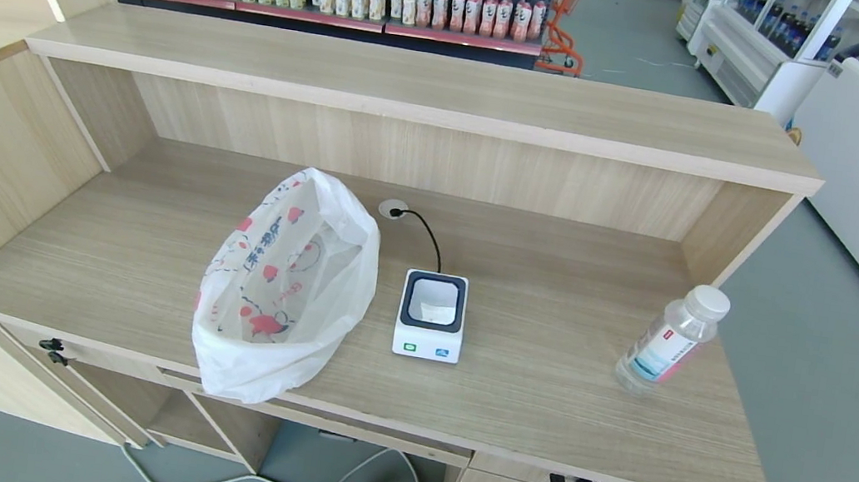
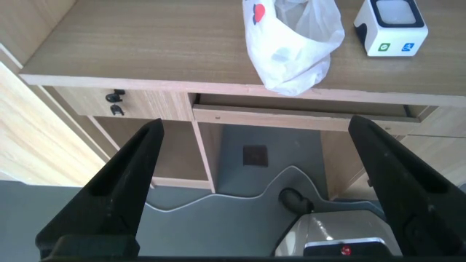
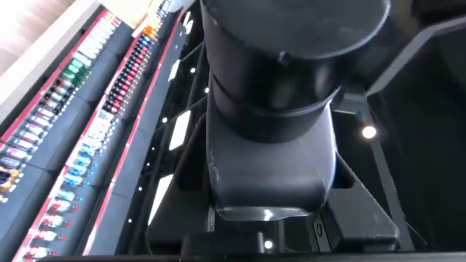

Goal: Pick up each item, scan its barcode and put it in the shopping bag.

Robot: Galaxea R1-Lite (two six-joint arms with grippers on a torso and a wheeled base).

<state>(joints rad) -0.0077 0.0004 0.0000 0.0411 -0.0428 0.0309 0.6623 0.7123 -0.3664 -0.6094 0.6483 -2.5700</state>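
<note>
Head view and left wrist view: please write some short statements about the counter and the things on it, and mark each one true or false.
1. The water bottle stands on its base on the counter, with its cap on. True.
2. The scanner lies inside the shopping bag. False: it sits on the counter beside the bag.
3. The shopping bag's mouth is open. True.
4. The left tool holds the water bottle. False: it is open and empty, in front of the counter's edge and lower than its top.
5. The water bottle stands between the shopping bag and the scanner. False: the scanner is in the middle, and the bottle is on the robot's right.
</note>
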